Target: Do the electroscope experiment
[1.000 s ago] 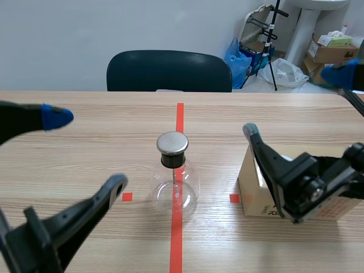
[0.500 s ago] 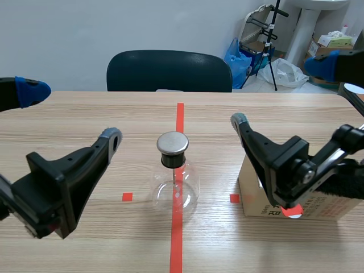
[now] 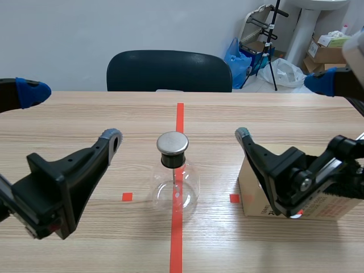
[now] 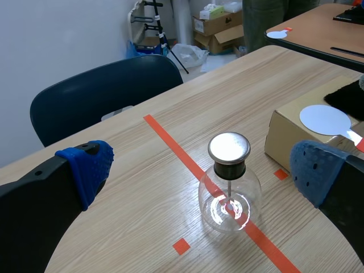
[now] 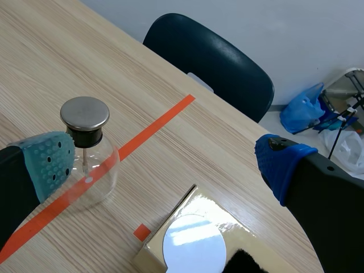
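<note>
While both arms hovered above the table (image 3: 256, 114), neither held anything. The left gripper (image 3: 71, 114) was spread wide, one blue-padded finger raised high and the grey-padded one lower, near the glass flask (image 3: 174, 187) but not touching it. The right gripper (image 3: 282, 108) was equally wide and empty, poised above a cardboard box (image 4: 290, 133).

The flask, the experiment's main piece, stood upright between the two arms on the red tape line (image 3: 180, 116), topped by a round metal cap (image 3: 172, 143) from which a thin rod ran down inside the glass. A flat white disc (image 5: 193, 247) with a short handle lay on top of the box, just beside a piece of black cloth (image 5: 244, 264). A dark chair (image 3: 168, 71) stood at the table's far side.

The risks, as a judgement: the flask looked light and round-bodied, so a sideways brush from the nearby left finger could tip or roll it. The disc lay thin and flat on a glossy surface, so the right fingers might slide it away or pinch the cloth instead. Pressing down too hard could also shift the box.
</note>
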Robot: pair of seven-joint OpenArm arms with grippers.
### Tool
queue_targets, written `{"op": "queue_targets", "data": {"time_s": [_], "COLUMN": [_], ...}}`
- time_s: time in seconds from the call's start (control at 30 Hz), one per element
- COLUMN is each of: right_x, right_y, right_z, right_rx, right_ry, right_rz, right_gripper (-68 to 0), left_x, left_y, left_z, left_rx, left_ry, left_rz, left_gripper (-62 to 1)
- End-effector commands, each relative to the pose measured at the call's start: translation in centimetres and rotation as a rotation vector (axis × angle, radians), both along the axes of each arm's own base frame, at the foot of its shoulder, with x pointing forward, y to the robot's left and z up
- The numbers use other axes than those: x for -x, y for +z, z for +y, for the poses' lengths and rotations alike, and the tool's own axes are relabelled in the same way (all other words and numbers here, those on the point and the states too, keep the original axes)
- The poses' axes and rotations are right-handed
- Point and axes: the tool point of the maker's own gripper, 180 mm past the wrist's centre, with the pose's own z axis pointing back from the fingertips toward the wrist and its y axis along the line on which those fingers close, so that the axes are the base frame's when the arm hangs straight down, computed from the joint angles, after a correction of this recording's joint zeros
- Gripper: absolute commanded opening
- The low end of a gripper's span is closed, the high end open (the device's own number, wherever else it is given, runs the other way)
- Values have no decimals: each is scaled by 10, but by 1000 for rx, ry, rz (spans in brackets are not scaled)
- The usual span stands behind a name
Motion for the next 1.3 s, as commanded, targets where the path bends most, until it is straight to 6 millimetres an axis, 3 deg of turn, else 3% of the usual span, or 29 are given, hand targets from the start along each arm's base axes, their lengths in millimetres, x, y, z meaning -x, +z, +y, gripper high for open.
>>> {"op": "queue_targets", "data": {"time_s": [0.0, 0.63, 1.27], "right_x": [-2, -6, -6], "right_y": [4, 3, 1], "right_z": [-1, -23, -24], "right_rx": [-6, 52, 57], "right_ry": [-4, -63, -66], "right_rz": [-13, -13, -3], "right_gripper": [4, 4, 4], "left_x": [1, 2, 2], "left_y": [3, 2, 1], "left_z": [-1, -1, -1], "left_rx": [16, 4, -14], "left_ry": [-6, -7, -8], "left_rz": [-9, -11, -13], "left_gripper": [14, 14, 14]}}
